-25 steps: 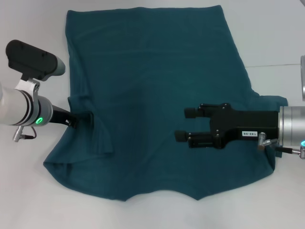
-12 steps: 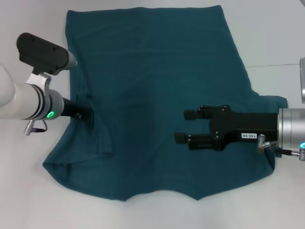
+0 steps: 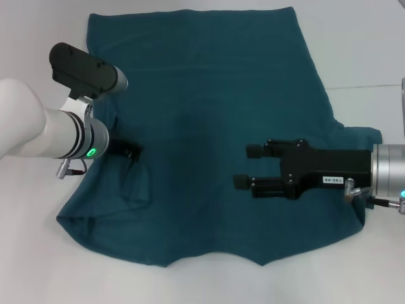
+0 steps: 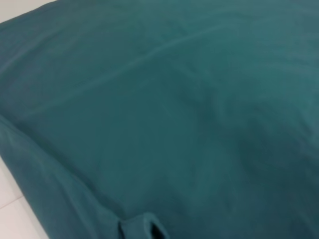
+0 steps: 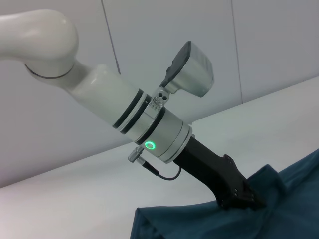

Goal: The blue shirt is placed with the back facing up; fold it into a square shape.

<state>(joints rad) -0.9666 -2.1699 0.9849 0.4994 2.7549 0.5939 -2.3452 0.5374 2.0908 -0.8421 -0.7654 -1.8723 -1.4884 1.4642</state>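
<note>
The left gripper [image 3: 130, 151] has its fingers closed on a bunch of cloth at the left side of the blue shirt [image 3: 202, 114], where the fabric rises into a small ridge around the black tips. In the right wrist view the same gripper [image 5: 246, 196] ends in a dark wedge buried in a raised fold of the shirt [image 5: 279, 209], with the white arm sloping up and away behind it and a green light on its wrist ring. The left wrist view shows mostly teal cloth [image 4: 174, 114] with faint creases and a small tucked fold at one edge.

The right gripper [image 3: 243, 166] hovers over the right half of the shirt with its 2 fingers [image 3: 253, 151] spread apart, pointing left and gripping nothing. Its black body reaches back to a silver wrist at the right edge of the head view.

The shirt lies spread on the white desk [image 3: 38, 253], plain side up, filling most of the middle. Its far edge is straight and flat. Its near edge is wavy, with the near left corner bulging outward. A sleeve pokes out on the right beneath the right arm.
</note>
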